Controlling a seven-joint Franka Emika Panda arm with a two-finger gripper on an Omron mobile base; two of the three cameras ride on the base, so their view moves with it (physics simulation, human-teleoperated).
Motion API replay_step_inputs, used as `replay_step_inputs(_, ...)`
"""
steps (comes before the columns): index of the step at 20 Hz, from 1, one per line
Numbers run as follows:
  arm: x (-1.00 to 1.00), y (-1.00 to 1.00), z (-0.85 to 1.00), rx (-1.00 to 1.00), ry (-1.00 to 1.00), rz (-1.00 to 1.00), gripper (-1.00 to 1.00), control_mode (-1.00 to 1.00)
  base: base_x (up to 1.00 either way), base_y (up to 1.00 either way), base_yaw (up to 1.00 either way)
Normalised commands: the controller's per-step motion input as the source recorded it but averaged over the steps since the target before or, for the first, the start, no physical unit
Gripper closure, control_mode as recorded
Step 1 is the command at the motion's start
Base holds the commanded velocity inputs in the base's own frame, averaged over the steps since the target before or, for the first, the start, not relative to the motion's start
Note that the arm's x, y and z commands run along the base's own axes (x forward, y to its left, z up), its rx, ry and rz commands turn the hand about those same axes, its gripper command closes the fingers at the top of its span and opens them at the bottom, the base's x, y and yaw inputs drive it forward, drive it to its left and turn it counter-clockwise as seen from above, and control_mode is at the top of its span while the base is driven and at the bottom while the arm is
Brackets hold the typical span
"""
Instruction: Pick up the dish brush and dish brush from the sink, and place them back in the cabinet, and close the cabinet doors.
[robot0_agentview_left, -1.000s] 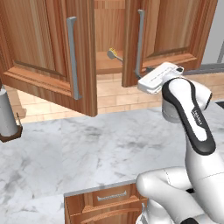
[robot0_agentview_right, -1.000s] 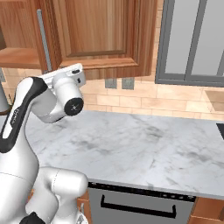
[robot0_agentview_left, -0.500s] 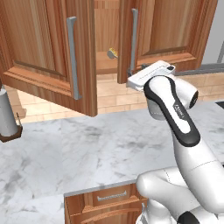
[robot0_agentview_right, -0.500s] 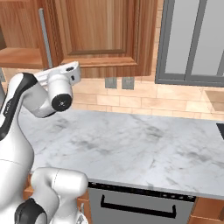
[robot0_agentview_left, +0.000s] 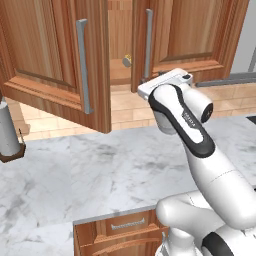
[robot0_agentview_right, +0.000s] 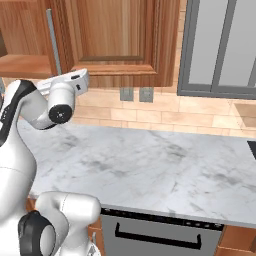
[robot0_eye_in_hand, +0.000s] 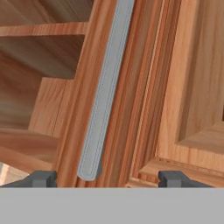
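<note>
The cabinet (robot0_agentview_left: 120, 30) hangs over the counter, its left door (robot0_agentview_left: 50, 55) swung wide and its right door (robot0_agentview_left: 200, 35) partly open. One tan dish brush (robot0_agentview_left: 127, 60) with a round head lies on the shelf inside. In the hand view my gripper (robot0_eye_in_hand: 107, 179) is open. Its fingertips (robot0_eye_in_hand: 41, 178) stand far apart on either side of the lower end of the right door's silver handle (robot0_eye_in_hand: 105, 96), without touching it. My hand (robot0_agentview_left: 165, 82) sits just below and in front of that handle (robot0_agentview_left: 148, 45). The sink is out of view.
A grey cylinder on a wooden stand (robot0_agentview_left: 9, 135) sits at the left of the marble counter (robot0_agentview_left: 100, 170). A drawer unit (robot0_agentview_left: 120, 230) lies below the counter edge. A grey glass-front cabinet (robot0_agentview_right: 220, 45) and wall outlets (robot0_agentview_right: 134, 94) are to the right.
My hand has moved left, closer to the right door's handle. The right door has swung a little further closed. The left door and the brush have not moved.
</note>
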Motion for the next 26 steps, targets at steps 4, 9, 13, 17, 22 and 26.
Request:
replay_step_inputs(4, 0.19, 0.00, 0.00, 0.00, 0.00, -0.05, -1.00, -1.00, 0.00, 0.00, 0.00)
replay_step_inputs(9, 0.19, 0.00, 0.00, 0.00, 0.00, -0.03, -1.00, -1.00, 0.00, 0.00, 0.00)
replay_step_inputs(13, 0.19, 0.00, 0.00, 0.00, 0.00, -0.03, -1.00, -1.00, 0.00, 0.00, 0.00)
replay_step_inputs(17, 0.19, 0.00, 0.00, 0.00, 0.00, -0.02, -1.00, -1.00, 0.00, 0.00, 0.00)
replay_step_inputs(22, 0.22, 0.00, 0.00, 0.00, 0.00, -0.02, -1.00, -1.00, 0.00, 0.00, 0.00)
replay_step_inputs(26, 0.21, 0.00, 0.00, 0.00, 0.00, -0.02, -1.00, -1.00, 0.00, 0.00, 0.00)
